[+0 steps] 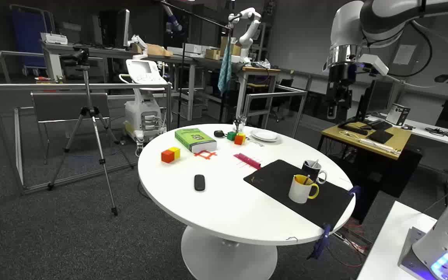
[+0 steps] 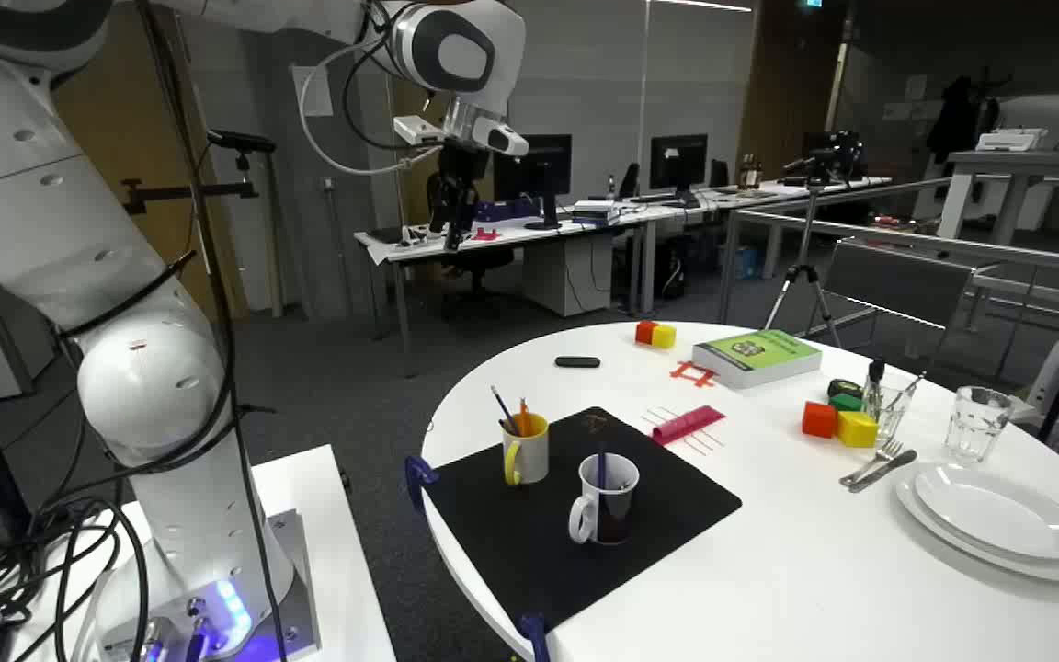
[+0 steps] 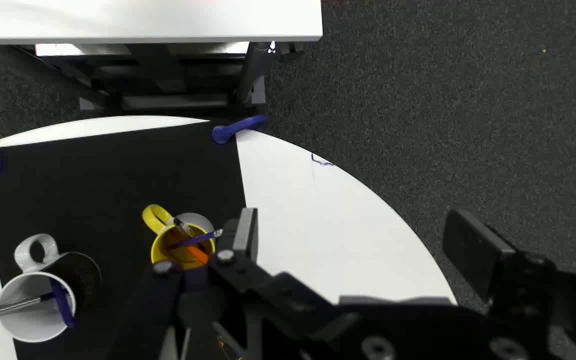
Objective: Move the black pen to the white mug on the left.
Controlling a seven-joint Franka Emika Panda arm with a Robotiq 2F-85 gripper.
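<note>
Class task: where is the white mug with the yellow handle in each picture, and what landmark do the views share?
In an exterior view: white mug right of centre, lower-left of the other mug.
In an exterior view: white mug at mid-width, upper-left of the other mug.
Wrist view: white mug left of centre, upper-right of the other mug.
Shared landmark: black mat under both mugs.

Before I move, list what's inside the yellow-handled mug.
The mug holds a black-ended pen, something purple and something orange; whatever lies beneath them is covered.
</note>
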